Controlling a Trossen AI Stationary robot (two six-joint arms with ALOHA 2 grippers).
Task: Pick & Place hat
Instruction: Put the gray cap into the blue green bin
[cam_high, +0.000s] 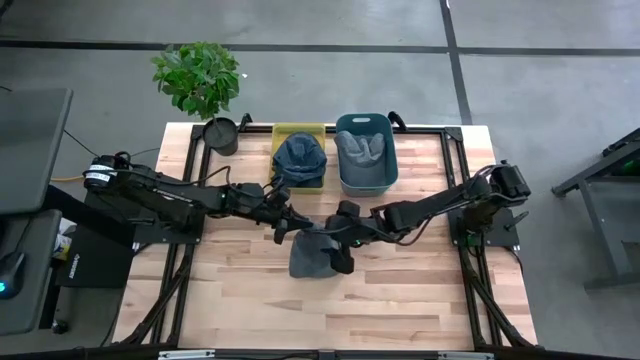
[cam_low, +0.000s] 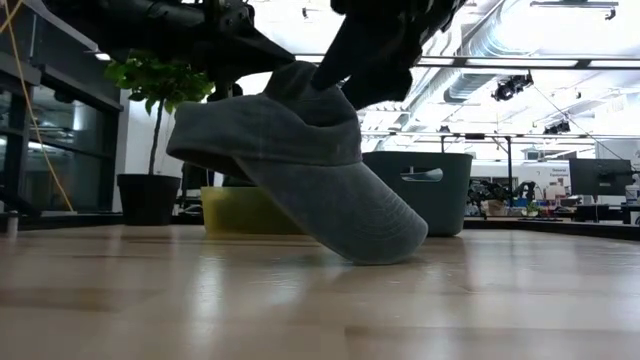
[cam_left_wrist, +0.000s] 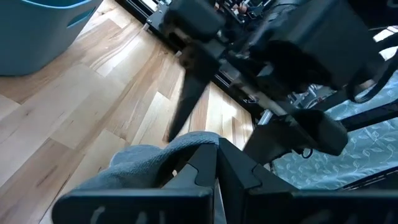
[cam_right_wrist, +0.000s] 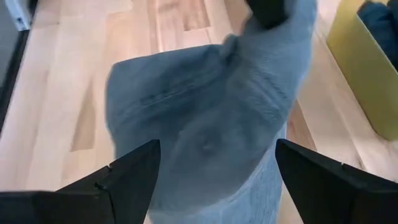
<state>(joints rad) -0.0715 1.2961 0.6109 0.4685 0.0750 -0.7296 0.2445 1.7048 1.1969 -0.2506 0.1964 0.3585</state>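
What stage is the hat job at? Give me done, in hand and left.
Done: one hat already lies in the yellow bin and one in the teal bin.
In hand: the left gripper is shut on the grey cap, lifted with only its brim tip touching the table; the right gripper is open around it.
Left: carrying this cap to a bin.

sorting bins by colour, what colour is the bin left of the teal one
Yellow-green. The bin beside the teal bin shows best in the high view.
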